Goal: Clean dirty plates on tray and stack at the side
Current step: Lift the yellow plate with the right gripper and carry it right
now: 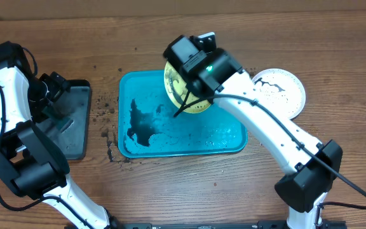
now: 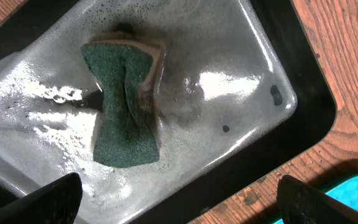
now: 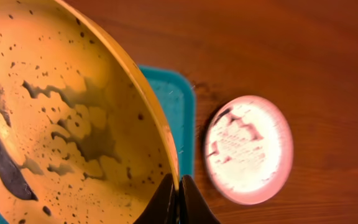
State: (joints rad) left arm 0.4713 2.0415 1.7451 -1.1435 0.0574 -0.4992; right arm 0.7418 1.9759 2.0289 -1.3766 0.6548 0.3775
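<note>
A brown wooden table (image 1: 189, 191) with visible grain fills the overhead view under even light. Dark specks (image 1: 103, 114) scatter on the wood toward 9 o'clock of centre.

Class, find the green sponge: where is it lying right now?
In the left wrist view, the green sponge lies in the wet black tray, beneath the open left gripper, left of the turquoise tray.

Matt wood-grain table (image 1: 348, 57); glossy plastic tray (image 1: 202, 137) (wet sheen); rough green sponge (image 2: 123, 127).
</note>
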